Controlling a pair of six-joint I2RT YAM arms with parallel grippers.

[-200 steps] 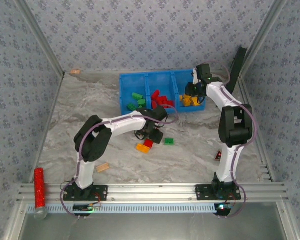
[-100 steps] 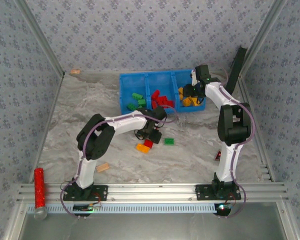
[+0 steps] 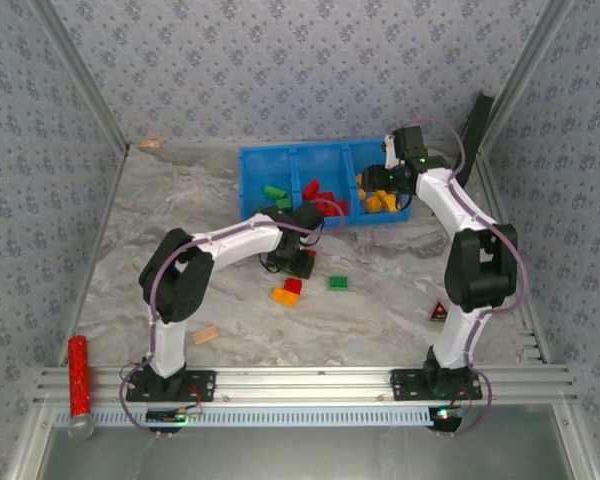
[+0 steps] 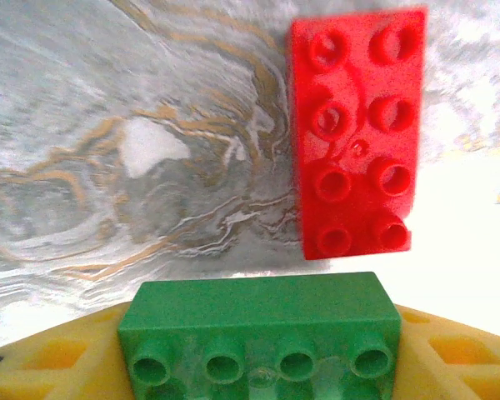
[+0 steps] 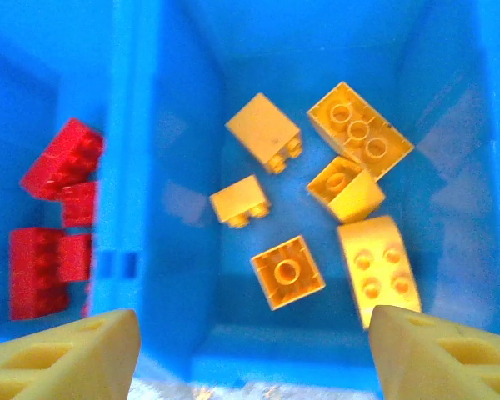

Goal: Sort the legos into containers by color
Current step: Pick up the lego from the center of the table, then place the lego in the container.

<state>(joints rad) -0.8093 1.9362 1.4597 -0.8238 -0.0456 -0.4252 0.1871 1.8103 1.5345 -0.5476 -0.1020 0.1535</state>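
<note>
My left gripper (image 4: pixel 258 367) clamps a green brick (image 4: pixel 262 321) near a red brick (image 4: pixel 356 133); my right gripper (image 5: pixel 254 350) hangs open over yellow bricks (image 5: pixel 287 272) in the tray (image 5: pixel 125 125).

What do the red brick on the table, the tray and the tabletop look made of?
Red brick: moulded plastic, glossy, with highlights glinting on its round studs.
Tray: blue plastic, smooth and slightly shiny, with faint reflections on its walls.
Tabletop: grey and tan marble-look veining, fairly matt. It may be a printed sheet rather than stone; the look leaves that open.
</note>
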